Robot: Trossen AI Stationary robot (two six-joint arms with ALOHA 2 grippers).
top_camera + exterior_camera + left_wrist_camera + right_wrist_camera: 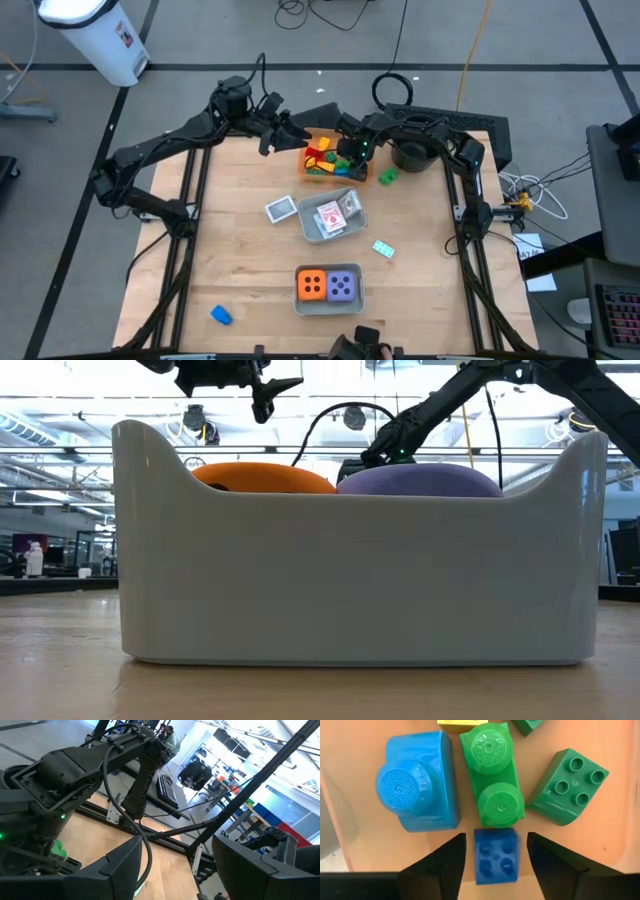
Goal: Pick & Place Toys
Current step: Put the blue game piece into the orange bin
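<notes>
Looking down on a wooden surface point(240, 250) carrying three trays.

Reaching in from the right with the right hand point(496, 840), low over the orange tray point(304, 165) at the far edge. Holding its fingers apart on either side of a small blue brick point(494, 856), with a gap on each side and no grip.

Hanging above the far edge, just left of that tray, with the left hand point(177, 842), fingers apart around nothing.

Keeping an orange die point(312, 285) and a purple die point(343, 287) side by side in the near tray point(350, 580).

Holding cards point(335, 212) in the grey middle tray point(310, 228).

Lying flat on the orange tray's floor beyond the small brick: a big blue brick point(417, 785) near a green two-stud brick point(492, 775), and a dark green brick point(565, 785) just beside.

Lying loose on the surface: a green brick point(387, 176) right of the orange tray, a blue brick point(221, 315) near the front left, one card point(281, 208) left of the grey tray, and another card point(384, 248) to its right.
</notes>
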